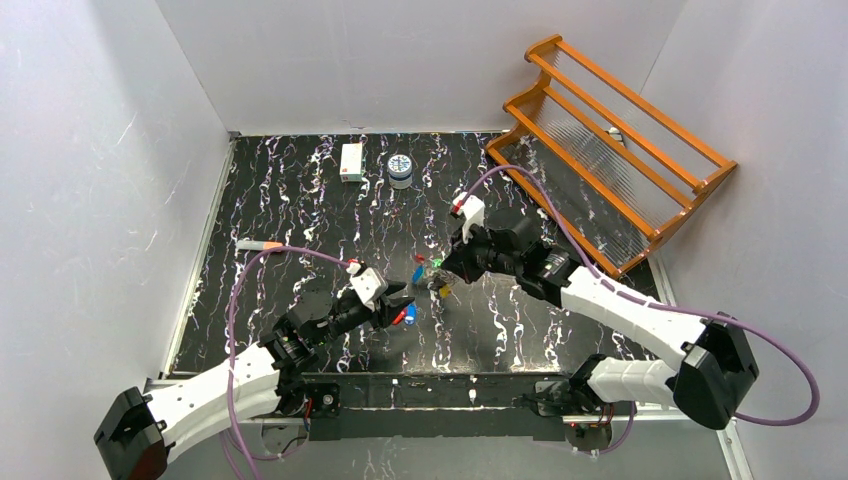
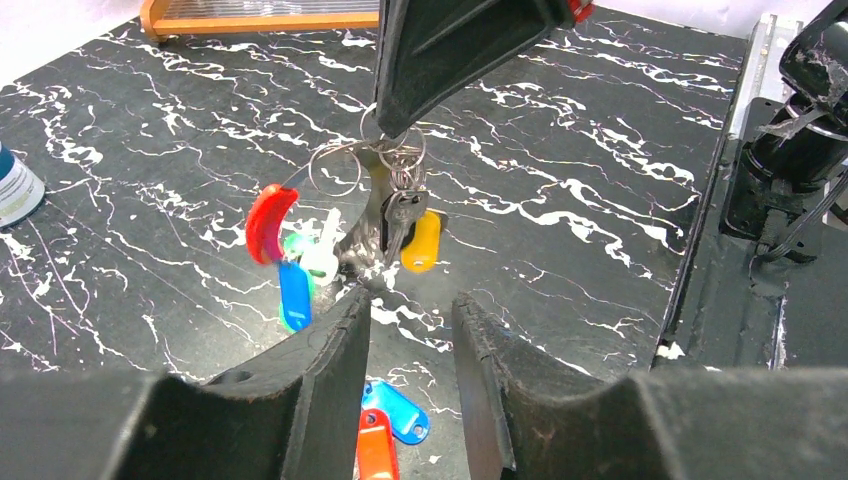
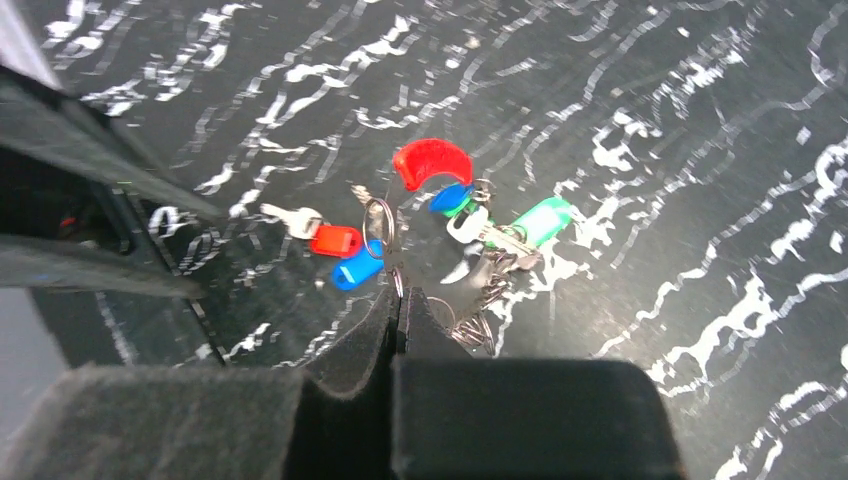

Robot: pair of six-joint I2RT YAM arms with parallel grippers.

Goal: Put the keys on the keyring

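Currently the right gripper is closed tight on the thin silver metal keyring and holds it above the middle of the black table with white marble veins. The bunch hangs below it: a red crescent tag, a blue tag, a yellow tag and bare silver keys. The left gripper is on the near left side of the bunch, its jaws partly apart with nothing between them. Under it 2 loose keys lie on the table side by side, 1 with a red plastic cap and 1 with a blue plastic cap. It seems the left gripper does not touch them, but the view is cut off there.

Several things can go wrong, I think. The 2 loose keys lie so close together that the left jaws may catch both, or push 1 away. A flat key on a hard table can slide instead of rising. The ring is pinched by a small part only, so pressing a key against it may turn it or pull it out. The hanging tags can also swing and cover the place where the key must enter.
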